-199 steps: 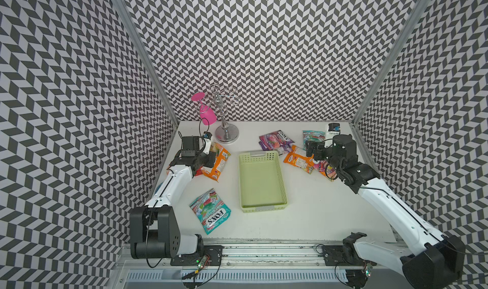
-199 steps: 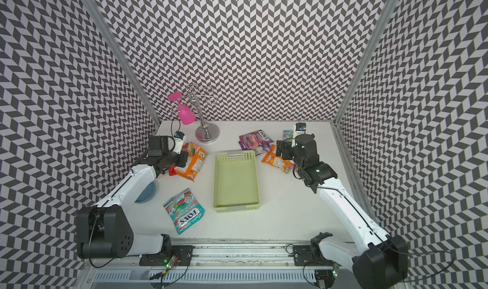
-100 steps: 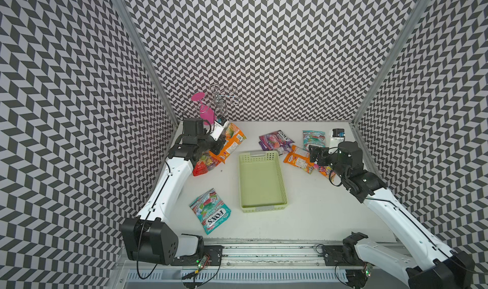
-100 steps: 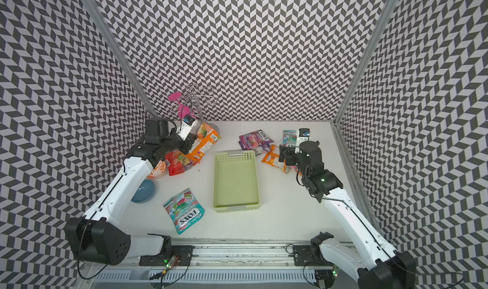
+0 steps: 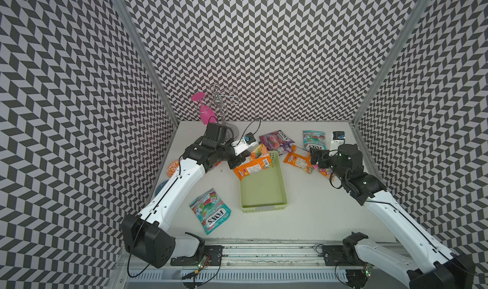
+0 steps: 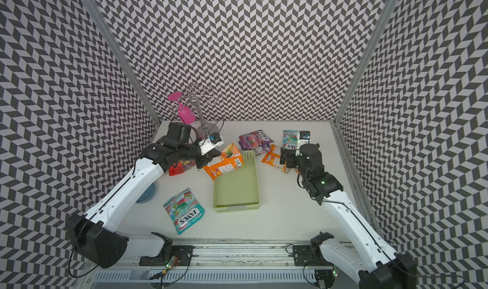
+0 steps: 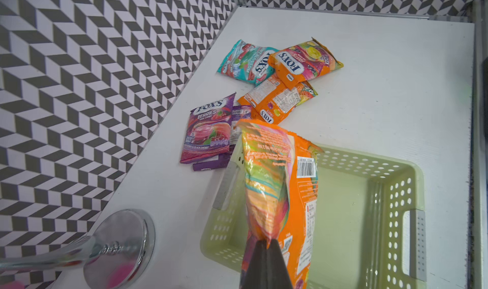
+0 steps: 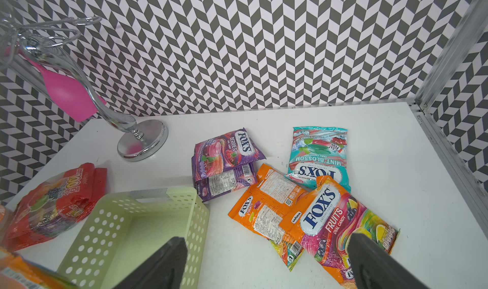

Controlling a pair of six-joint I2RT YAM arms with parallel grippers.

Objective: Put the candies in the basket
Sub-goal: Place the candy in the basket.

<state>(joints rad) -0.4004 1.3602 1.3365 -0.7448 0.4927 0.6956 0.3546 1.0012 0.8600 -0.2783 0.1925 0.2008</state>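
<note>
White tabletop (image 5: 317, 208), chevron walls (image 5: 264, 50): orange candy bag (image 5: 252, 165) is pinched in the shut left gripper (image 7: 266, 245) above the basket's (image 5: 262, 208) far-left corner, so the drop-off step is judged underway. Next, release over the basket floor is needed. Right gripper (image 8: 266, 237) is spread open, empty, over candies (image 8: 340, 221) beside the basket's far-right corner.

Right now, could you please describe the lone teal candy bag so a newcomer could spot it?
Find the pale green basket at the centre. Off its near corner, on the robot's left, lies a flat teal candy bag. Unlike the other teal bag farther back, it touches no other bag.
</note>
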